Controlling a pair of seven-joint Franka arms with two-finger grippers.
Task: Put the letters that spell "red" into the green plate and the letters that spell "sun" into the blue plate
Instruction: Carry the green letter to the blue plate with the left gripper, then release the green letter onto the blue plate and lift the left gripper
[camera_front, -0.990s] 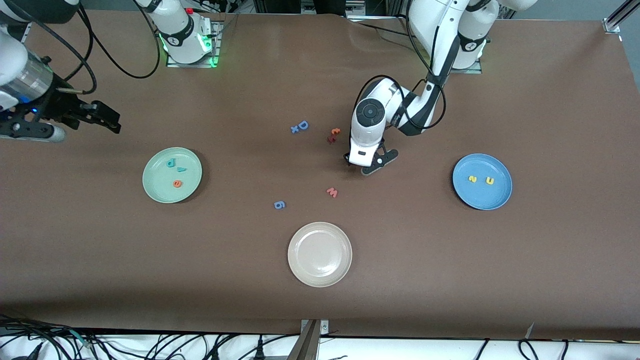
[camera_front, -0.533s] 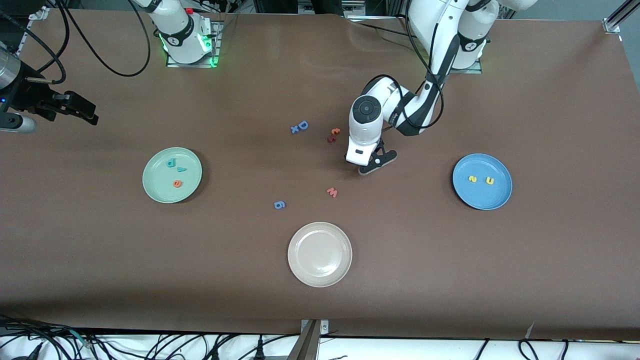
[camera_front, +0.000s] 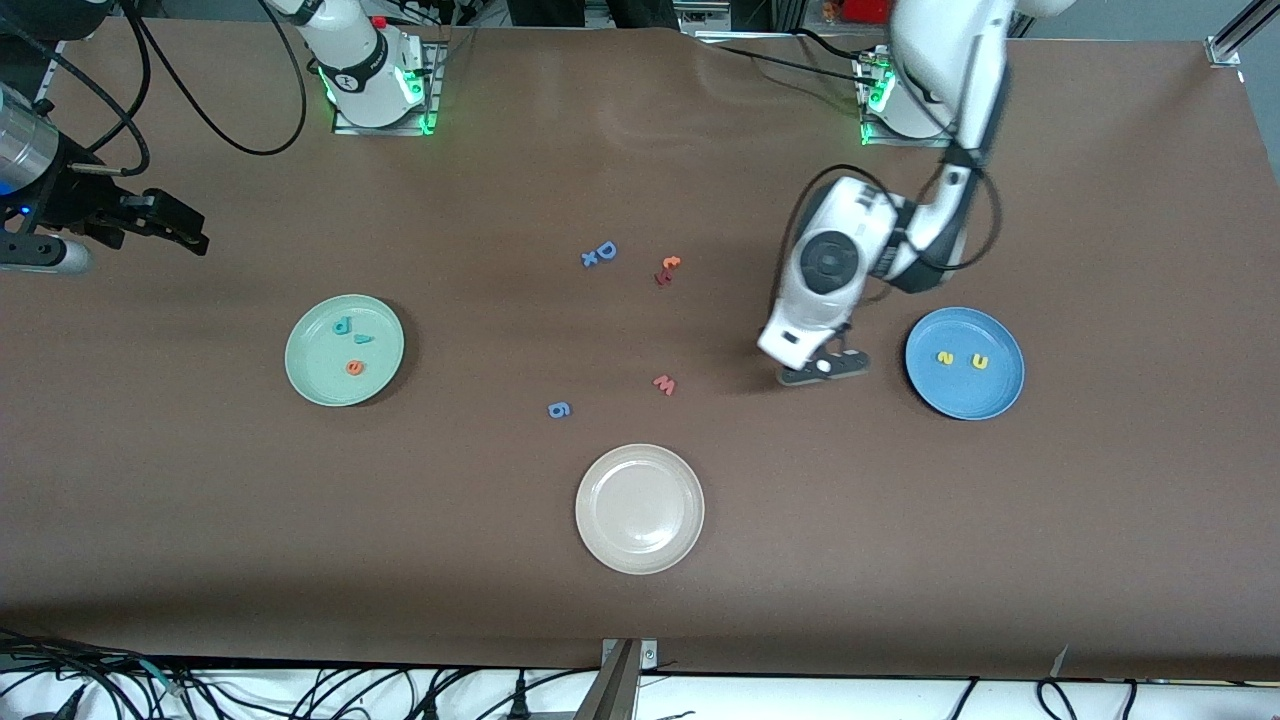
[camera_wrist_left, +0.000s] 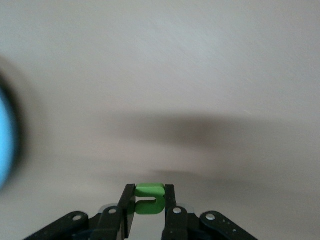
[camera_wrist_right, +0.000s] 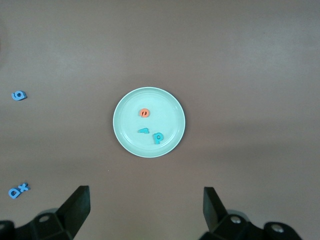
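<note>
My left gripper (camera_front: 825, 368) is shut on the green "u/n" letter (camera_wrist_left: 149, 198), over bare table just beside the blue plate (camera_front: 990, 396). That plate's rim is a blur at the edge of the left wrist view (camera_wrist_left: 5, 140). It holds the yellow "s" (camera_front: 944, 357) and the yellow "u/n" (camera_front: 980, 362). In the green plate (camera_front: 315, 372) lie the teal "d" (camera_front: 342, 325), teal "r" (camera_front: 364, 338) and orange "e" (camera_front: 354, 368). My right gripper (camera_front: 185, 232) hangs open and empty over the table at the right arm's end.
A beige-white plate (camera_front: 639, 545) sits nearest the front camera. Loose letters lie mid-table: a blue "D" with a small "x" (camera_front: 600, 253), an orange "t" with a dark red piece (camera_front: 667, 270), a pinkish "w" (camera_front: 665, 384) and a blue "g" (camera_front: 559, 409).
The left gripper shut on the green letter, lifted it and carried it from beside the orange "t" toward the blue plate. The right arm pulled back toward its end of the table.
</note>
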